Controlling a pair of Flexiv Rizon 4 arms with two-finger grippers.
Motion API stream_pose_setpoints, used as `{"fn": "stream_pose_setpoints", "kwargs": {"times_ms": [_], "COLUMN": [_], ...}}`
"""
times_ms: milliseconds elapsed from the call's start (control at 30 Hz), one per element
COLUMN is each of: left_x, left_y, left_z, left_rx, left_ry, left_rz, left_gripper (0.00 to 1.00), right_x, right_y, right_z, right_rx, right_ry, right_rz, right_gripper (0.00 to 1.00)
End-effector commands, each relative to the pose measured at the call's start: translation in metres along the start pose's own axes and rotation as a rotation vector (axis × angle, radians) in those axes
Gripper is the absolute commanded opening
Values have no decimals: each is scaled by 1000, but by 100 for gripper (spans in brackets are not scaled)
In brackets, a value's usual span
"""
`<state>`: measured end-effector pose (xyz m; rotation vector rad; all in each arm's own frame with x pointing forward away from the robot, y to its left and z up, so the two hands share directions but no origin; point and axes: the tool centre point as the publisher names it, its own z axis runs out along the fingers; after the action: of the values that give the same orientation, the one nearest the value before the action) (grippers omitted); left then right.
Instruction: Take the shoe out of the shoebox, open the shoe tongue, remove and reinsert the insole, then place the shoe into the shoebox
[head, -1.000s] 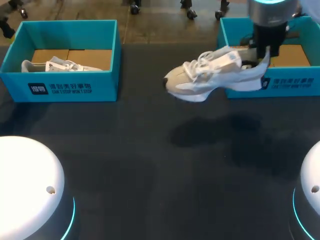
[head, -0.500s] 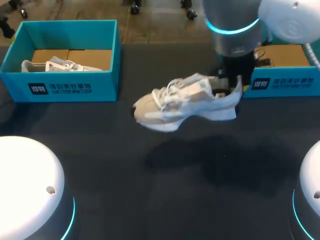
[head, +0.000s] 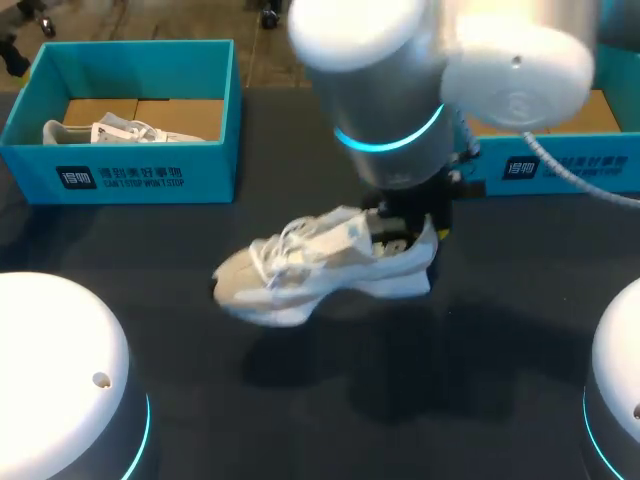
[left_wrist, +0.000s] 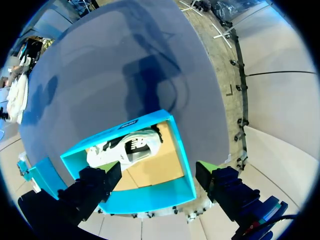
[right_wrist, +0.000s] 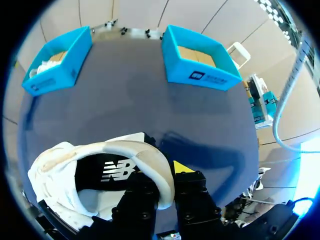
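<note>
The right arm's two-fingered gripper (head: 408, 232) is clamped on the heel collar of a cream-white laced running shoe (head: 310, 268). In the right wrist view one dark finger (right_wrist: 141, 192) sits inside the shoe's opening and the other, yellow-tipped, presses on the outside of the heel, so the padded rim is pinched between them. The shoe hangs well above the dark grey table top (head: 300, 400), near its middle, sole down and toe pointing toward my left side — its shadow lies on the surface beneath it. The laces face up, and a dark insole with a white mark shows through the opening.

At the far right, partly hidden behind the right arm, stands a teal cardboard shoebox (head: 570, 165); brown cardboard shows on its floor. At the far left stands a second teal cardboard box (head: 130, 175), well apart from the held shoe; another white shoe (head: 120, 132) lies inside it on its brown floor. The left gripper (left_wrist: 157, 172) hangs high over this second box — its dark fingers are spread wide, with nothing held between them.
</note>
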<state>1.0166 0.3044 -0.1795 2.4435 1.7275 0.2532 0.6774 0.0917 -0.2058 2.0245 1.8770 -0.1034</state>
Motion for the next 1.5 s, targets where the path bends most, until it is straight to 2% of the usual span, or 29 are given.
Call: {"fn": "stream_pose_setpoints", "kwargs": {"times_ms": [33,667,900,1000,1233,1500], "left_x": [0,0,0,0,0,0], "left_y": [0,0,0,0,0,0], "left_z": [0,0,0,0,0,0], "left_rx": [-1,-1,-1,-1,-1,-1], "left_ry": [1,1,1,1,1,1], "left_rz": [1,1,1,1,1,1], "left_gripper": [100,100,100,100,100,100], "right_x": [18,18,46,60,74,76], "right_y": [-9,-9,-3,-4,-4,-5], "right_z": [6,6,38,56,92,120], "right_rx": [28,28,4,-41,-33,-55], "right_ry": [-97,-97,-48,-32,-9,10], "right_rz": [-7,-7,-58,-99,-110,-72], "right_gripper": [0,0,0,0,0,0]}}
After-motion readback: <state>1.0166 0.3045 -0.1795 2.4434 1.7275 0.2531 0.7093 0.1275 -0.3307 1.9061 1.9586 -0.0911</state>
